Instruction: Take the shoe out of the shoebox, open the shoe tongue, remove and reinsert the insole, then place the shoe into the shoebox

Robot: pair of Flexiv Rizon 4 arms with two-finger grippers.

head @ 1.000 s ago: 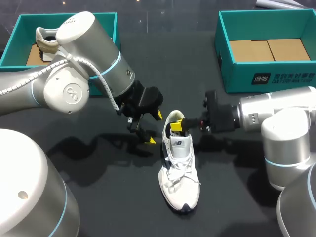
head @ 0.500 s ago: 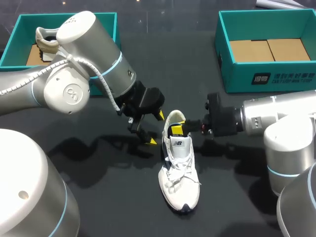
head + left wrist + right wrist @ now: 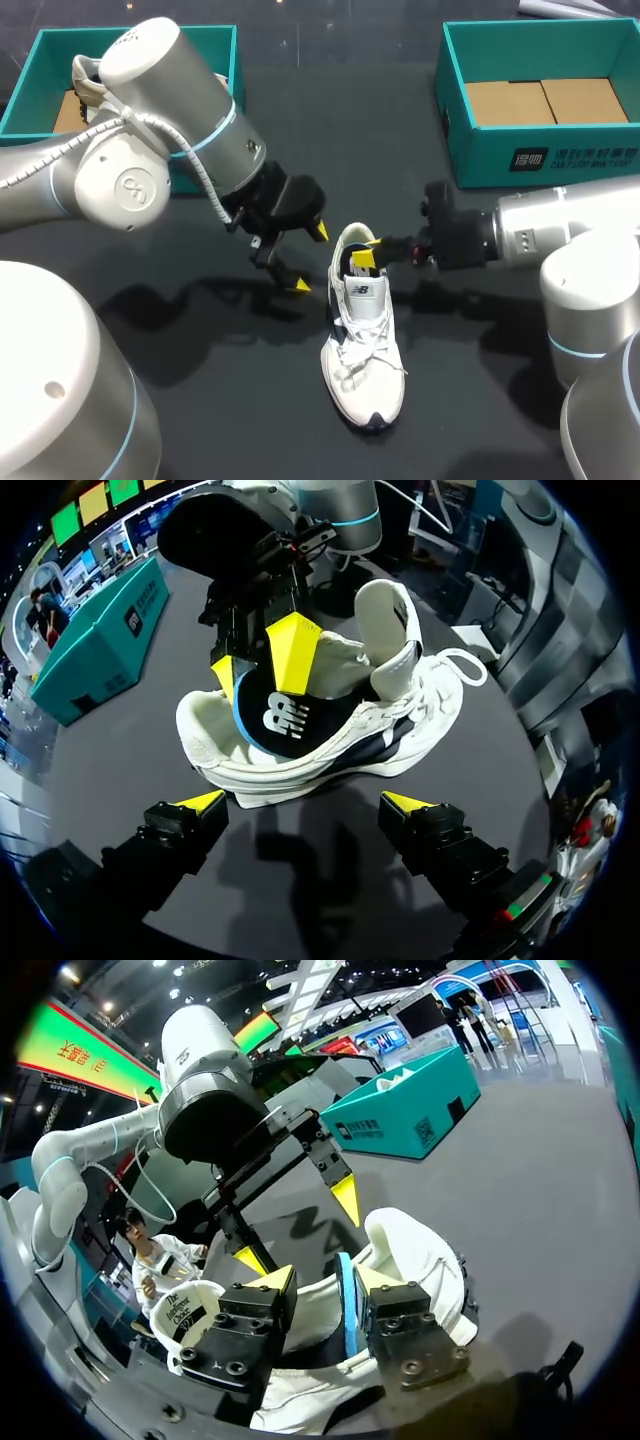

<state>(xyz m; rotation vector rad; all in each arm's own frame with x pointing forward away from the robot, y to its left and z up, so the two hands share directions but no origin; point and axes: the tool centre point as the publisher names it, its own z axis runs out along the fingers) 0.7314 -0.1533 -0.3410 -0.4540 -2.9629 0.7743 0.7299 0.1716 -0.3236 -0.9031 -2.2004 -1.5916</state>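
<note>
Currently on the bench point(image 3: 230, 400): one white sneaker point(image 3: 365, 345), lying near the middle on its sole, heel toward the far side, well apart from both teal shoeboxes. Its tongue point(image 3: 385, 620) stands lifted, leaving the mouth open for work on the insole. The dark, blue-edged insole point(image 3: 300, 720) is raised at the heel end, with the right claw point(image 3: 367, 250) closed on it from both faces; I judge this the removal or reinsertion step, though I cannot say which. The left claw point(image 3: 310, 258) hovers just beside the heel, fingers spread wide with nothing between them, probably placed to steady the shoe if the insole drags it. The left shoebox point(image 3: 215, 40) holds a second shoe point(image 3: 88, 85). The right shoebox point(image 3: 540, 150) shows its cardboard floor and is the likely destination for the sneaker.
</note>
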